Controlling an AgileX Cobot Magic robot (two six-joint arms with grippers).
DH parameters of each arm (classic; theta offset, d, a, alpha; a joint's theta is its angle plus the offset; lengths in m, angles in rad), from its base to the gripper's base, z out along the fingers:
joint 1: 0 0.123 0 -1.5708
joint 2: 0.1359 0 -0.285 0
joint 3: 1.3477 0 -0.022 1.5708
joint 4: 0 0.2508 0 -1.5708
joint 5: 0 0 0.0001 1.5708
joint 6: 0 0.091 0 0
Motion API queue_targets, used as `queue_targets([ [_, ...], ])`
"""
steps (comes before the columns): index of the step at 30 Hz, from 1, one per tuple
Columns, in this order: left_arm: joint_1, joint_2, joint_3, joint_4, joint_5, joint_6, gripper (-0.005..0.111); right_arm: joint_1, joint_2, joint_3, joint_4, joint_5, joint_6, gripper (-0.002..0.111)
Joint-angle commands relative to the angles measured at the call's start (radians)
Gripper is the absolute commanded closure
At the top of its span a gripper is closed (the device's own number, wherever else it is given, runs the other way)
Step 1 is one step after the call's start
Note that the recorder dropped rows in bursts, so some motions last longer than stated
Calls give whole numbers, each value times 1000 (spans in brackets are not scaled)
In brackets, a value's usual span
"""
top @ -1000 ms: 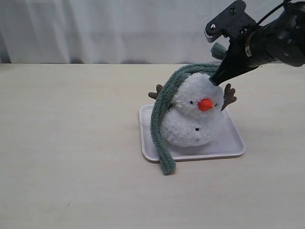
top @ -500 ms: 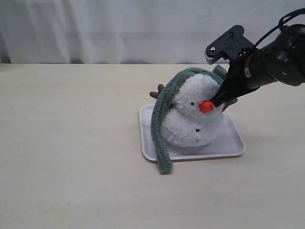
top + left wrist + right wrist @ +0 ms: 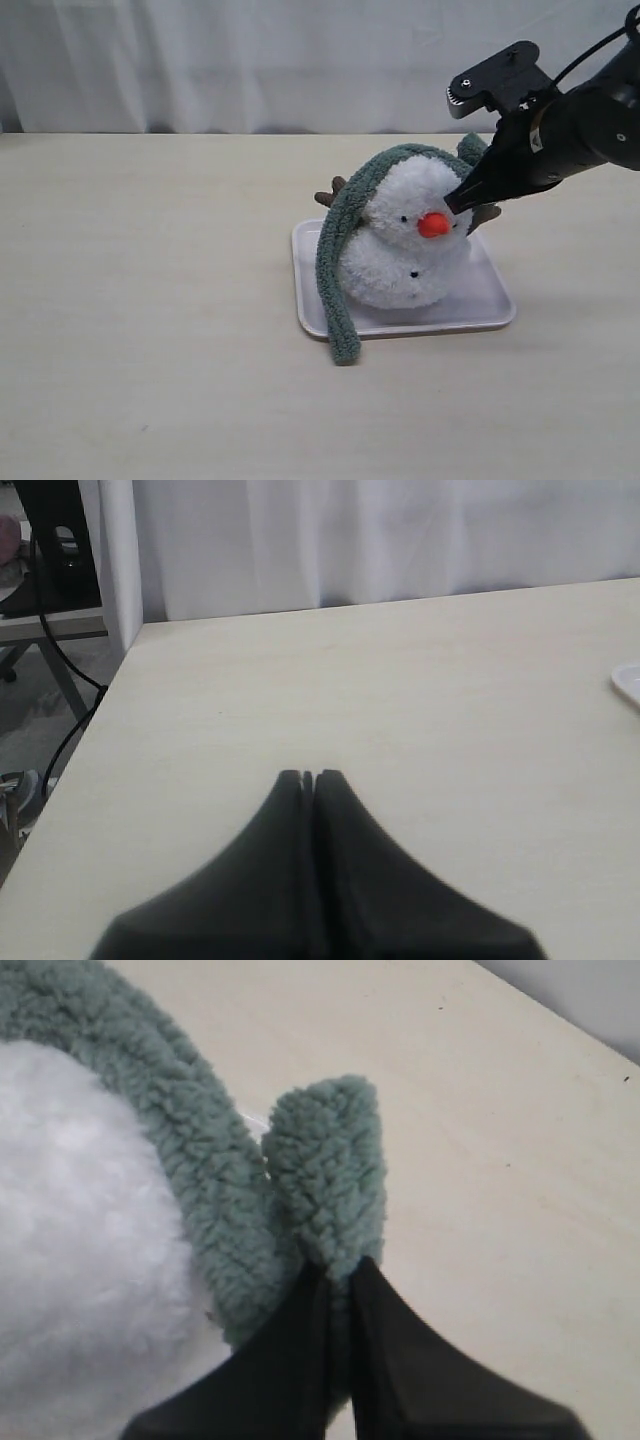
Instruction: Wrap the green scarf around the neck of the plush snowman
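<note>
Since the earlier frames, the right gripper (image 3: pixel 462 196) has come down a little at the side of the snowman's (image 3: pixel 400 265) head, just above and beside the orange nose (image 3: pixel 432 224), and the scarf (image 3: pixel 335 250) has been drawn lower over that side. Exterior view: the snowman sits on a white tray (image 3: pixel 480 300) on a pale table (image 3: pixel 150 300), before a white curtain (image 3: pixel 250 60). The scarf arches over the top of the head, not in the neck (image 3: pixel 385 240) crease. Its long end hangs down the left side of the plush as seen here, crosses the tray rim and rests with its tip on the table. Its short end sticks up behind the right gripper. One brown twig arm (image 3: pixel 330 192) shows behind the scarf, and the other is partly hidden by the gripper. Right wrist view: the right gripper (image 3: pixel 340 1270) is pinched tight on the scarf (image 3: pixel 330 1160) a little short of its rounded tip, which stands out beyond the fingertips. Beside it the rest of the strip curves round the white head (image 3: pixel 70 1210). Left wrist view: the left gripper (image 3: pixel 308 777) has its jaws pressed together with nothing between them, over bare table (image 3: pixel 400 680), well apart from the tray, whose edge (image 3: pixel 628 680) just enters the frame.
</note>
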Motion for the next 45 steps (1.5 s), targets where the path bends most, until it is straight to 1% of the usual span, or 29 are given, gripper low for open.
queue_targets([
  [1, 3, -4, 3, -1, -13, -5, 107, -2, -18, 3, 104, 36, 0, 102],
  [3, 3, -4, 3, -1, -13, -5, 107, -2, -13, 3, 112, 76, 0, 95],
  [8, 3, -4, 3, -1, -13, -5, 107, -2, -7, 3, 134, 165, -6, 65],
  [9, 3, -4, 3, -1, -13, -5, 107, -2, -7, 3, 147, 169, -30, 60],
  [12, 3, -4, 3, -1, -13, -5, 107, -2, -7, 3, 223, 195, -194, 53],
  [15, 3, -4, 3, -1, -13, -5, 107, -2, -7, 3, 347, 234, -415, 53],
  [18, 3, -4, 3, -1, -13, -5, 107, -2, -7, 3, 441, 280, -575, 53],
  [20, 3, -4, 3, -1, -13, -5, 107, -2, -7, 3, 475, 298, -638, 53],
  [26, 3, -4, 3, -1, -13, -5, 107, -2, -13, -6, 479, 283, -645, 53],
  [30, 3, -4, 3, -1, -13, -5, 107, -2, -51, -68, 458, 281, -626, 53],
  [32, 3, -4, 3, -1, -13, -5, 107, -2, -78, -93, 398, 244, -534, 53],
  [35, 3, -4, 3, -1, -13, -5, 107, -6, -83, -97, 264, 181, -241, 53],
  [36, 3, -4, 3, -1, -13, -5, 107, -13, -71, -116, 242, 204, -160, 54],
  [37, 3, -4, 3, -1, -13, -5, 107, -25, -47, -150, 242, 259, -132, 56],
  [38, 3, -4, 3, -1, -13, -5, 107, -39, -20, -189, 248, 328, -136, 58],
  [40, 3, -4, 3, -1, -13, -5, 107, -64, 27, -238, 308, 396, -248, 59],
  [43, 3, -4, 3, -1, -13, -5, 107, -90, 54, -269, 435, 347, -382, 59],
  [44, 3, -4, 3, -1, -13, -5, 107, -106, 63, -294, 537, 304, -446, 59],
  [45, 3, -4, 3, -1, -13, -5, 107, -115, 65, -310, 589, 285, -475, 61],
])
